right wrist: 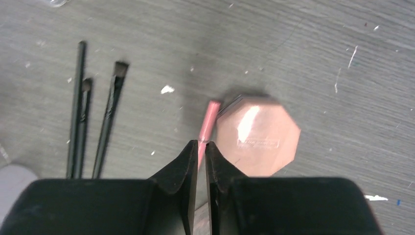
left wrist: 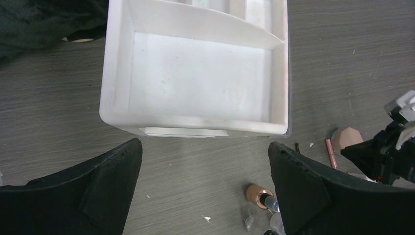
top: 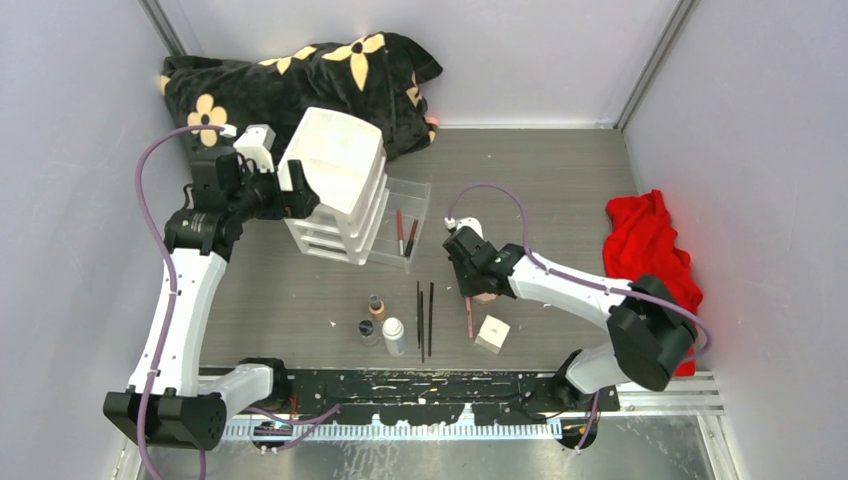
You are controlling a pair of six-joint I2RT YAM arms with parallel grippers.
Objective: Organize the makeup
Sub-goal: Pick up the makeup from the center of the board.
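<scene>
Below the fingers of the right claw (right wrist: 201, 147), nearly shut and empty, runs the pink stick (right wrist: 210, 113); the octagonal compact (right wrist: 258, 139) lies just beside. The left claw (left wrist: 204, 143) is spread wide.

Table (top: 560, 200) holds makeup (top: 394, 337), box (top: 340, 160), perhaps blanket (top: 300, 80).

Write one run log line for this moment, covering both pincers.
left pincer open near box | right pincer nearly shut, empty, above pink stick | compact beside stick

The compact (right wrist: 258, 140) is crowding the pink stick (right wrist: 208, 122) from the right; open bench (right wrist: 161, 58) is lying left, toward black sticks (right wrist: 108, 115).
</scene>
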